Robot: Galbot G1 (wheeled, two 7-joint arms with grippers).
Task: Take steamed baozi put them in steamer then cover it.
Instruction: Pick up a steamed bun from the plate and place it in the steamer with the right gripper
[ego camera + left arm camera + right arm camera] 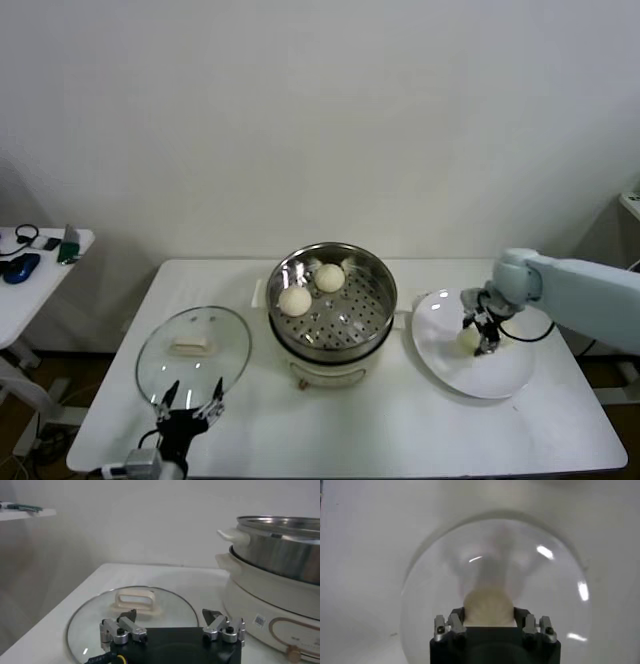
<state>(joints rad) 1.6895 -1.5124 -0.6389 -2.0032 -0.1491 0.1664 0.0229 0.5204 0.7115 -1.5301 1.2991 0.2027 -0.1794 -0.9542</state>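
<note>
A plain pale wall backs a white desk (340, 430), with a small side table (35, 270) of odds and ends at about nine o'clock.

At the desk's centre stands the steamer (332, 300), its steel perforated basket open on the cream pot. Two steamed baozi (295, 300) lie inside, touching or nearly so, toward its ten to twelve o'clock side. At three o'clock from it sits a white plate (500, 375), and over this the right hand (478, 335) is lowered around a third bun (489, 607); its fingers (445, 627) flank the bun closely on either side, apparently closed on it, though whether it is lifted off the plate cannot be told. No fourth bun is visible.

At nine o'clock from the steamer the cover (193, 350) lies flat on the desk, handle (136, 601) up. The left hand (190, 405) hovers at the cover's six o'clock edge, spread wide and holding nothing.

The bun looks soft, light and easily dented, so I judge a gentle squeeze across its widest middle is best; hard pressure would mark it. The cover is probably heavier, rigid, smooth and breakable, and its rim offers poor purchase; the raised handle is the sensible place to grip.
</note>
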